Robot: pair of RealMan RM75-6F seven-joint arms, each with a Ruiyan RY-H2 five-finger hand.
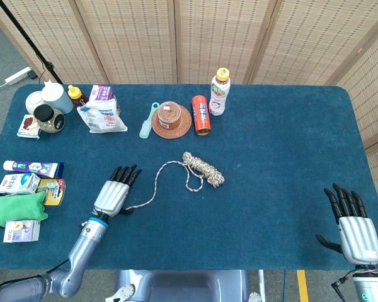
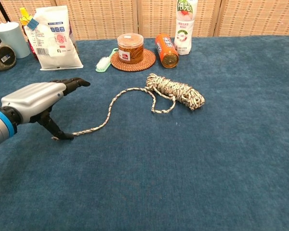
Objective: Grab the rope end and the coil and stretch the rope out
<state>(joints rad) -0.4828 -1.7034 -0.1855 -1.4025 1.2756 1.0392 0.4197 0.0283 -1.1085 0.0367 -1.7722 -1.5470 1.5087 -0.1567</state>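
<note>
Chest view shows the left hand low over the table, fingers stretched forward and apart, its thumb tip down on the rope end without a clear grip on it. From that thumb the rope curves away to the right and up to the coil, which lies well beyond the hand. In the head view the right hand sits far right of the coil at the table's near edge, fingers spread and holding nothing.

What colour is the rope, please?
The rope is white flecked with brown and dark strands, clearest in the chest view.
</note>
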